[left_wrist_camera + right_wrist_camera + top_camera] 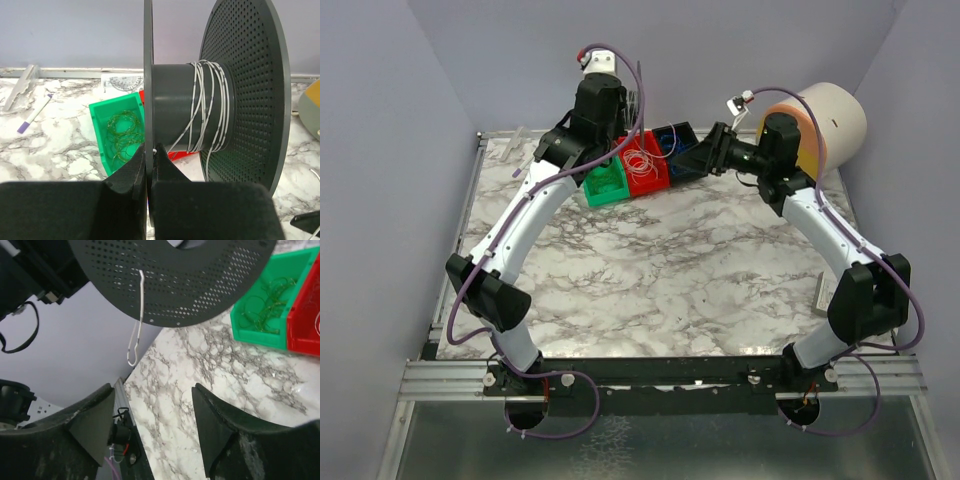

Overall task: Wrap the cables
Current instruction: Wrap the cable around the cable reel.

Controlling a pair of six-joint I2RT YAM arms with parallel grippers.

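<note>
Pinching the near flange of the spool [170, 107] with the left gripper [148, 167], fingers closed tight on the disc's edge. Several turns of white cable [207, 105] round the hub (loose, crossing one another). An end of it round the rim of a flange, dangling before the right gripper [152, 392], fingers spread wide, holding nothing. Green cable [122, 137] coiled in the green bin [100, 112]; whitish coils [642, 160] in the red bin [645, 182] beside it.
</note>
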